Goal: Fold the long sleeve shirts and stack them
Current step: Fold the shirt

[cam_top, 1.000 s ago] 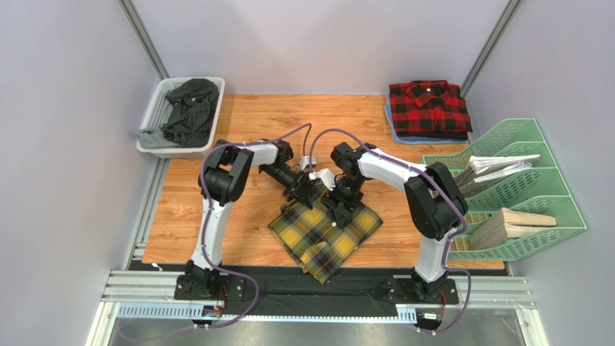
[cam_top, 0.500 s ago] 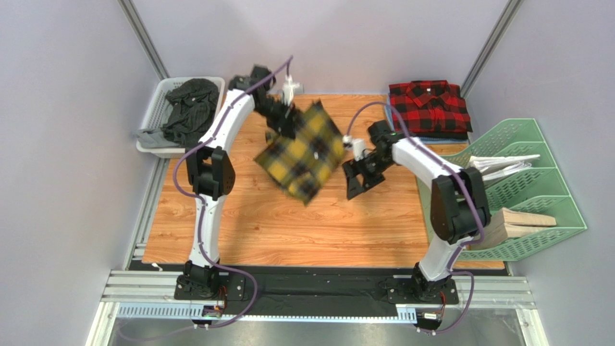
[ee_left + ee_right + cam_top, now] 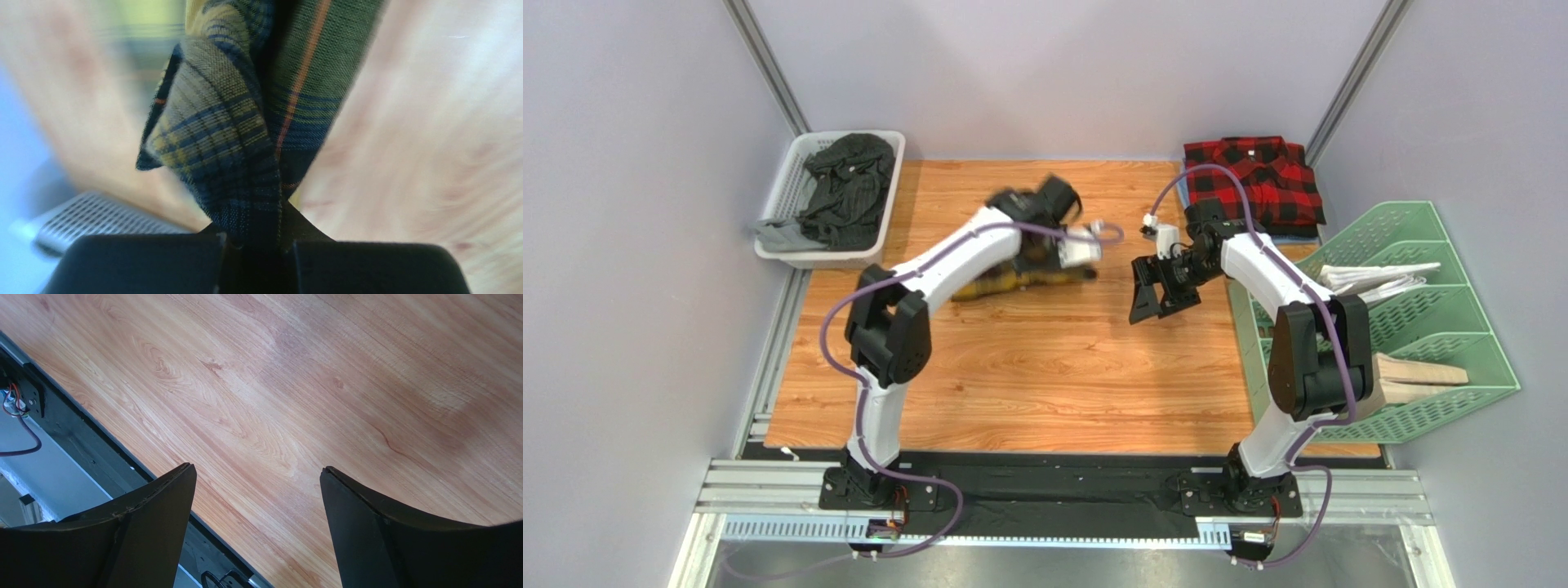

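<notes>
Over counter [image 3: 1014, 392], 1 o'clock: right fingers [image 3: 380, 539] spread, empty. Beyond, 12 o'clock: left fingers [image 3: 344, 266] pinching yellow shirt [image 3: 1020, 282], just lifted off near-centre, mid-swing, blurred. Likely bound for counter, near-centre.

The left gripper [image 3: 258, 245] pinches a bunched fold of the yellow plaid shirt [image 3: 245, 122]. The wooden table [image 3: 430, 153] behind is blurred.

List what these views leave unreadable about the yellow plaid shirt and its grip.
1. Yellow plaid flannel shirt: motion-blurred in the top view, partly under the left arm; fold unreadable.
2. Left wrist view: shirt cut off by the top edge, background smeared.
3. Left gripper: fingertips buried in cloth.
</notes>
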Available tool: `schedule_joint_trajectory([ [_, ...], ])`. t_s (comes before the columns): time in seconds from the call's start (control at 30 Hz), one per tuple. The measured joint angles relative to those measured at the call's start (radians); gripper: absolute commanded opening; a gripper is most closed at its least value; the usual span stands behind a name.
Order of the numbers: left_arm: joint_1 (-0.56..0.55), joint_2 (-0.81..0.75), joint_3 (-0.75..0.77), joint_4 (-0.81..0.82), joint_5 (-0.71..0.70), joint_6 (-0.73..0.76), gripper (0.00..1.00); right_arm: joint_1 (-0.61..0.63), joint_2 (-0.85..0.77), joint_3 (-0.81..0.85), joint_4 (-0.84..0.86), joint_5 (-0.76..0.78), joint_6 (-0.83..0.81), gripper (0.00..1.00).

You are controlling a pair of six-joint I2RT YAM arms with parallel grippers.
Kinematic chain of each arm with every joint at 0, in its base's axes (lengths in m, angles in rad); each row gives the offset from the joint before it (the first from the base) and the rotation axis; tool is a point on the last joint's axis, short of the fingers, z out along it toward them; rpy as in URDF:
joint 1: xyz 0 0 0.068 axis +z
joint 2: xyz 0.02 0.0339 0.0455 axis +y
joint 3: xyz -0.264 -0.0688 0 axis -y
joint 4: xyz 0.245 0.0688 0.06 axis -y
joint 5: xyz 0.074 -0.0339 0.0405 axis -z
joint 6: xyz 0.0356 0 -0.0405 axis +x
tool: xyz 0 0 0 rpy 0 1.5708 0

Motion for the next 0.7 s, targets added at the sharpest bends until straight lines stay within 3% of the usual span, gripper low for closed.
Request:
schedule_joint_trajectory([
  [0.17,-0.157,0.048,-0.331,0.079,-0.029,-0.087,0.16,-0.010,0.000,-0.008,-0.003,-0.010,0.000,0.81],
  [0.27,-0.197,0.056,-0.349,0.076,-0.037,-0.174,0.50,-0.015,-0.005,-0.024,-0.004,-0.013,-0.001,0.81],
  [0.33,-0.203,0.056,-0.331,0.079,-0.011,-0.242,0.98,-0.016,-0.008,-0.037,-0.007,-0.016,-0.001,0.81],
  [0.5,-0.202,0.055,-0.261,0.047,0.078,-0.351,0.99,-0.016,-0.010,-0.052,-0.015,-0.027,0.002,0.82],
  [0.7,-0.186,0.016,-0.033,-0.084,0.255,-0.390,0.96,-0.016,-0.039,-0.090,-0.019,-0.068,0.022,0.82],
])
